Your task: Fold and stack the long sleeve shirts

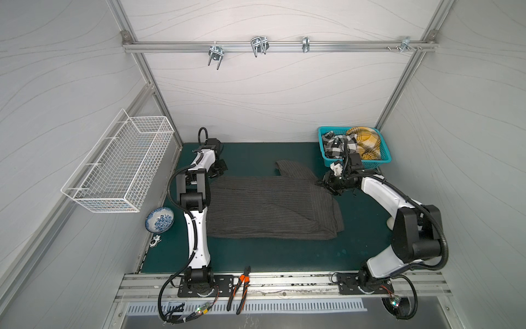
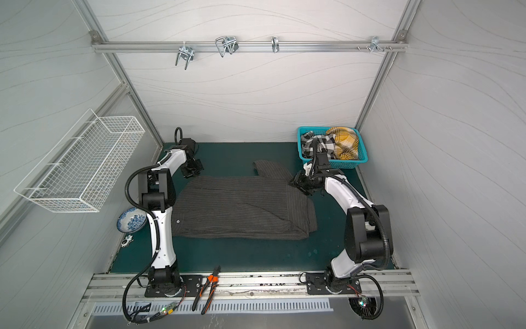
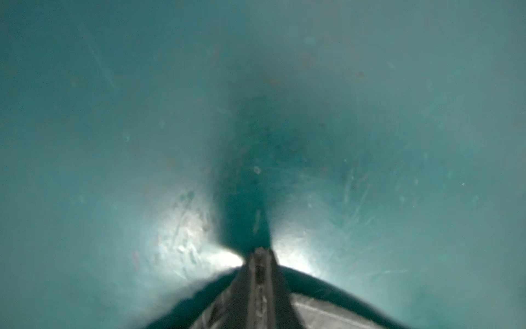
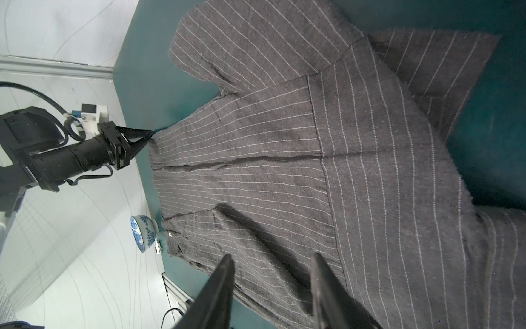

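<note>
Grey cloth is caught at the green mat's [image 1: 256,256] left: your left gripper [image 4: 150,134] is pinched shut on the shirt's [image 1: 270,205] corner. Mid-mat the shirt lies flat, dark, with thin pale stripes. At the mat's right your right gripper [image 4: 271,257] hangs, jaws apart; I think it must grab its corner next to fold.

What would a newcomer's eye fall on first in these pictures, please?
The dark pinstriped shirt spread on the green mat, the left gripper shut on one far corner, the right gripper open over the other. Next, the teal basket of checked clothes in the far right corner.
</note>
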